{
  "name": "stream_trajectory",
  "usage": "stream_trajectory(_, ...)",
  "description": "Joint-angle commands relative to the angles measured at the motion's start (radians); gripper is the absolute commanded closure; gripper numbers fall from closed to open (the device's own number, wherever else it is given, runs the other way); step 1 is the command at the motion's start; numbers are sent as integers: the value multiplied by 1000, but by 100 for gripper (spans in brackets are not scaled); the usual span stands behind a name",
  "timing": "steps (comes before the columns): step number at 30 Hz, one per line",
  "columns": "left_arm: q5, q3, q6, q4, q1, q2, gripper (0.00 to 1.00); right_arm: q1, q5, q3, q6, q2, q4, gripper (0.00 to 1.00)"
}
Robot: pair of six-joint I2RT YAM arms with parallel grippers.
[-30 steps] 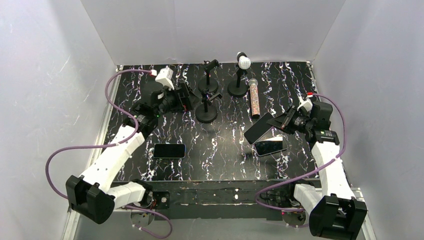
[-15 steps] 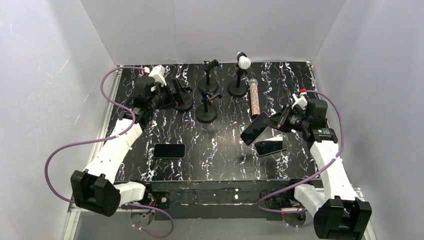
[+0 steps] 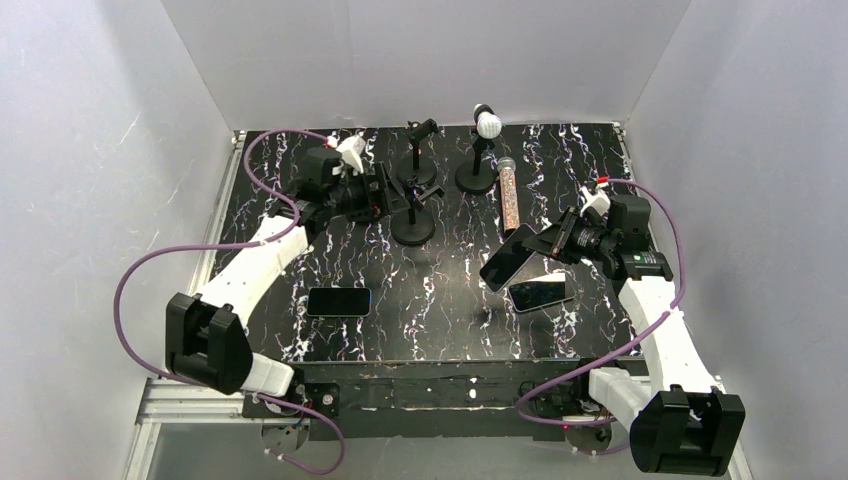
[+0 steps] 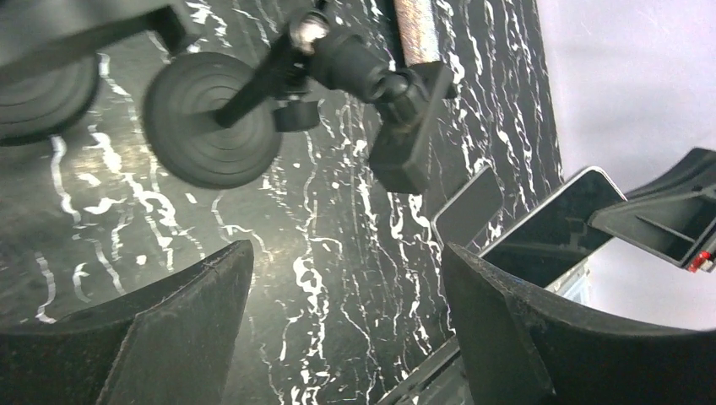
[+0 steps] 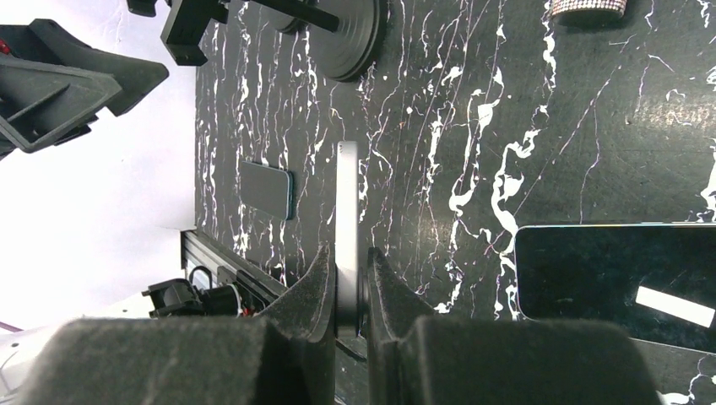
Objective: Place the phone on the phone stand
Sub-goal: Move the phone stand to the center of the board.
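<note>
The right tool (image 3: pixel 552 240) clamps the phone (image 3: pixel 508 258) aloft near the desk's (image 3: pixel 440 320) right edge, angled for the phone stand (image 3: pixel 413 212), beside which the wide-open left tool (image 3: pixel 392 196) hovers, likely to steady it.

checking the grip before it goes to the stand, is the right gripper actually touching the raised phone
Touching. In the right wrist view the right gripper is shut on the phone, seen edge-on, pressed flat against each face with no gap.

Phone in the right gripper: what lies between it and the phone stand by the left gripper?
Nothing. In the top view, only bare marbled table separates the held phone from the phone stand.
</note>
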Motion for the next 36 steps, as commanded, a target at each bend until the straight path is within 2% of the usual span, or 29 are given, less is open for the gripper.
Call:
stream_trajectory(1,24,38,-43,58,-72,41,19,3,-15,62,-15,-4,18,99)
stream_trajectory(8,-27,93,-75,64,-120,139,31,4,-14,64,-22,7,12,99)
stream_trajectory(16,-64,145,-60,58,-135,188,35,3,-4,64,-32,-2,1,99)
stream_trajectory(20,-73,172,-67,58,-137,222,42,4,-4,64,-34,-5,-2,99)
stream_trajectory(23,-72,180,-71,66,-137,232,51,3,-4,68,-36,-6,-8,99)
stream_trajectory(32,-41,151,-82,64,-137,176,95,4,-2,72,-36,-13,-14,99)
stream_trajectory(34,-24,138,-90,64,-137,158,100,4,-2,75,-37,-15,-17,99)
stream_trajectory(36,-3,133,-84,52,-137,143,100,4,-2,76,-36,-16,-16,99)
